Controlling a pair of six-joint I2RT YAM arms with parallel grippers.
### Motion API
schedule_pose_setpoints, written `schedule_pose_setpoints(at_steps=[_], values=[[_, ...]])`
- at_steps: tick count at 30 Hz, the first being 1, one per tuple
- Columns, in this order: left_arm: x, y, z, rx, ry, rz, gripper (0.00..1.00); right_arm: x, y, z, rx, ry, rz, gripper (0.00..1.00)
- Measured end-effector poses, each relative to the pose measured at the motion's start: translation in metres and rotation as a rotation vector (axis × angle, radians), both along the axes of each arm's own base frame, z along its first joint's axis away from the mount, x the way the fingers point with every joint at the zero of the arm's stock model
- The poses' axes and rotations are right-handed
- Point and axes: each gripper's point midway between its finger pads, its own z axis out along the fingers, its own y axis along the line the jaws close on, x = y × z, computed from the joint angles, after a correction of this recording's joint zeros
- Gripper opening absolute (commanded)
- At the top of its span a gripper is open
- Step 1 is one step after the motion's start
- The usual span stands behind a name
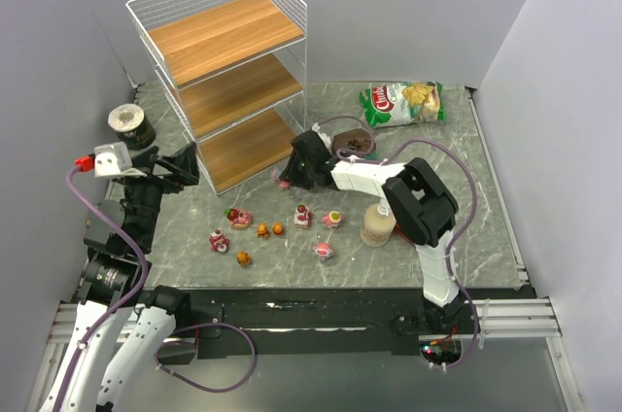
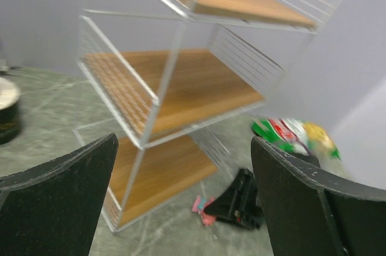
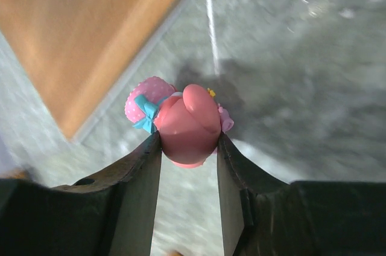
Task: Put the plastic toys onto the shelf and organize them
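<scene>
The shelf is a white wire rack with three wooden tiers at the back left; all tiers look bare. My right gripper is shut on a pink toy with a blue bow. It holds the toy low over the table, just off the bottom tier's front right corner. Several more toys lie on the table in front of the shelf, among them a red-and-white one, a pink one and an orange one. My left gripper is open and empty, left of the shelf and facing it.
A cream bottle stands beside the right arm. A green snack bag lies at the back right. A dark tin stands left of the shelf. A dark round container sits behind the right wrist.
</scene>
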Motion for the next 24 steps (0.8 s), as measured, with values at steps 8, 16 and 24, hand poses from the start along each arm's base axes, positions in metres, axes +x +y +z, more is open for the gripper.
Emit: schedule_pose_setpoints(at_steps=[8, 16, 24], values=[[-0.008, -0.072, -0.018, 0.0, 0.097, -0.4, 0.84, -0.044, -0.022, 0.067, -0.035, -0.155, 0.273, 0.0], [-0.002, -0.116, -0.104, -0.163, 0.408, -0.601, 0.72, -0.101, -0.023, 0.134, 0.027, -0.315, 0.525, 0.0], [-0.016, -0.152, -0.129, -0.252, 0.54, -0.741, 0.57, -0.162, -0.01, 0.141, 0.018, -0.343, 0.741, 0.0]])
